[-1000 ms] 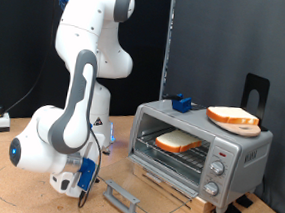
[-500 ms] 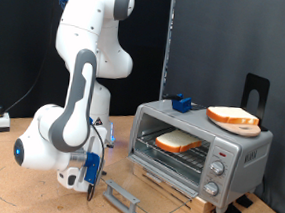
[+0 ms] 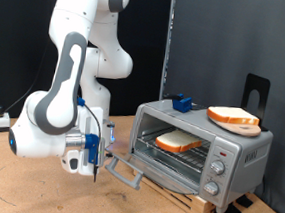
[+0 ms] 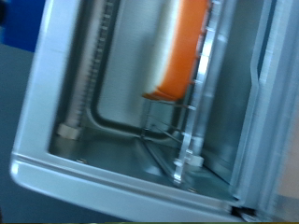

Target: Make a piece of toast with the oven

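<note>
We see the piece of toast (image 3: 179, 142) on the wire rack (image 3: 183, 156) inside the oven (image 3: 241, 155), door (image 3: 125, 171) partly raised; gripper (image 3: 93, 172) beneath its handle, finger state unclear.

The oven (image 3: 201, 152) stands on the table (image 3: 15, 191) at about four o'clock in the exterior view, with its door (image 3: 127, 172) hanging open toward eight o'clock. The piece of toast (image 3: 179, 142) lies on the wire rack (image 3: 176, 156) inside the oven. On the oven's roof, toward two o'clock, sits a round board (image 3: 243, 129) carrying a second bread slice (image 3: 240, 122). The gripper (image 3: 93, 165) hangs just beside the door's handle, at nine o'clock from the oven.
</note>
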Robot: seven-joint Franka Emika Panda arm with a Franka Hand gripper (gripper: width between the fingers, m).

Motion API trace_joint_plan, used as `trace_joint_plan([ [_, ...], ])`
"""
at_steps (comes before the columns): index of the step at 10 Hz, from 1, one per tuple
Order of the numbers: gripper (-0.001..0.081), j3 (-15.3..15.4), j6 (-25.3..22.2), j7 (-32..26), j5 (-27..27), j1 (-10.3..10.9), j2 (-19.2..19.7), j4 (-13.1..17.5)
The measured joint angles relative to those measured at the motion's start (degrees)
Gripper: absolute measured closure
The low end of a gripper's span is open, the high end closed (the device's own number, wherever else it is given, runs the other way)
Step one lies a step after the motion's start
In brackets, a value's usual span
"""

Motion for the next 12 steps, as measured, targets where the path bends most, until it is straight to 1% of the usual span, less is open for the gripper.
trace_joint_plan([
  [1, 0.0002, 0.39, 0.04, 1.23, -0.17, 0.51, -1.54, -0.65],
  [3, 0.0002, 0.99, 2.33, 4.61, -0.28, 2.30, -4.83, -2.27],
  [4, 0.0002, 1.25, 3.16, 5.73, -0.30, 2.86, -6.54, -3.03],
  [6, 0.0002, 2.05, 3.04, 6.26, -0.41, 3.71, -9.40, -4.61],
  [9, 0.0002, 4.36, 2.51, 6.25, -0.23, 5.47, -13.23, -8.30],
  [12, 0.0002, 6.59, 3.73, 7.96, 0.84, 7.13, -18.19, -13.21],
])
